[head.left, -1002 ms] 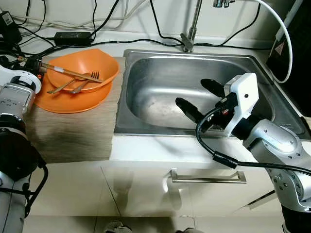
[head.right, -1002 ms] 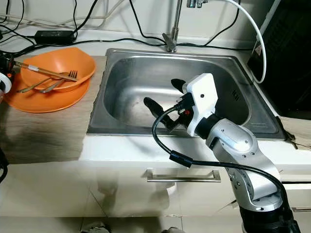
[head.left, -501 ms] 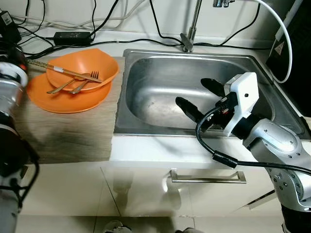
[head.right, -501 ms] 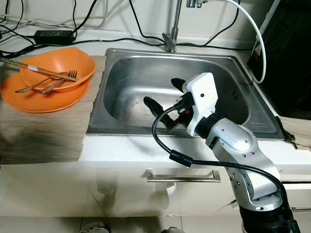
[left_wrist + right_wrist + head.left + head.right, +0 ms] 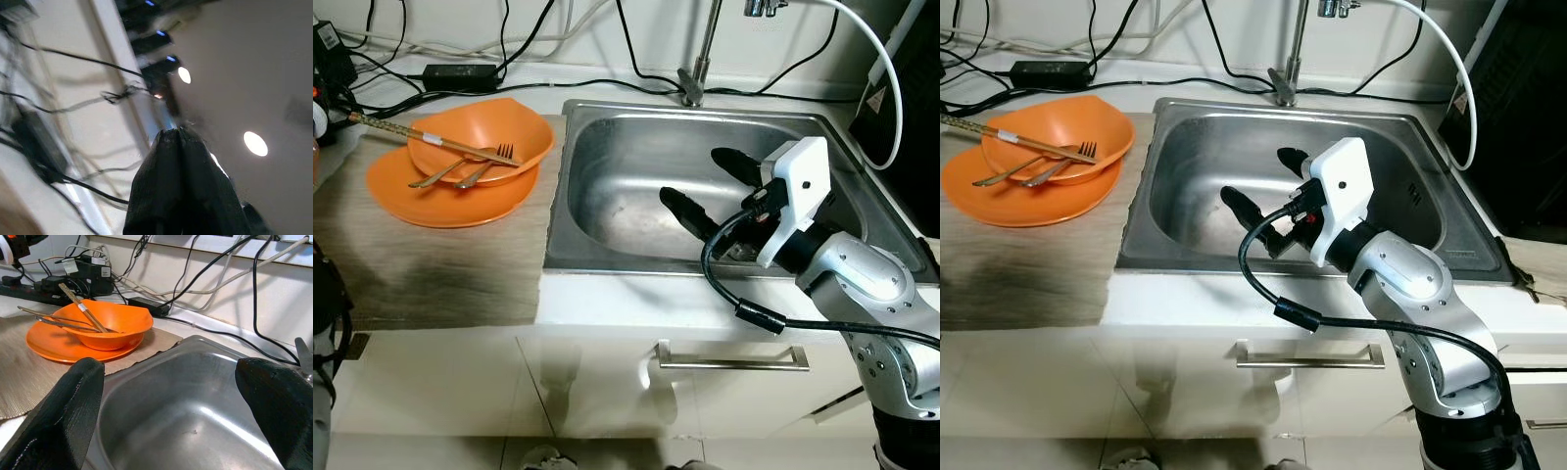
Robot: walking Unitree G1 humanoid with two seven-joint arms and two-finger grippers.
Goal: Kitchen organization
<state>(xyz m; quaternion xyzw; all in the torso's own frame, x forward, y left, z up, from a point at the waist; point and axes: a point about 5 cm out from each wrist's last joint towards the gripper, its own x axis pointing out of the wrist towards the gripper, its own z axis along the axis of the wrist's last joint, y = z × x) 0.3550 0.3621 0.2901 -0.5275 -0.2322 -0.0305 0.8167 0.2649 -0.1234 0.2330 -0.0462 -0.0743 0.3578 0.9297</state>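
The white counter edge (image 5: 636,313) runs across the front, with a cabinet drawer handle (image 5: 732,358) below it. Just beyond the edge, the right gripper (image 5: 705,188) hangs over the steel sink (image 5: 607,196), its two black fingers (image 5: 58,416) spread wide apart and holding nothing. The basin under and ahead of it is bare metal, bounded by its raised rim on all sides. A black cable (image 5: 744,311) loops from the right arm down over the front rim of the sink.

To the left of the sink a wood-grain mat (image 5: 440,264) covers the counter, its near half bare. On the far part of the mat sits an orange plate (image 5: 440,196), and on the plate an orange bowl (image 5: 499,137) tilted toward the sink. In the bowl lie a fork (image 5: 484,166), a spoon (image 5: 435,176) and a pair of chopsticks (image 5: 421,137), whose far ends stick out over the bowl's left rim.

Behind the sink stands the tap (image 5: 697,59). Black cables (image 5: 509,88) and a power adapter (image 5: 460,71) lie along the wall, and a white hose (image 5: 886,69) curves down at the far right.

The left gripper (image 5: 181,142) points up toward a ceiling with lights, its fingers pressed together and holding nothing.
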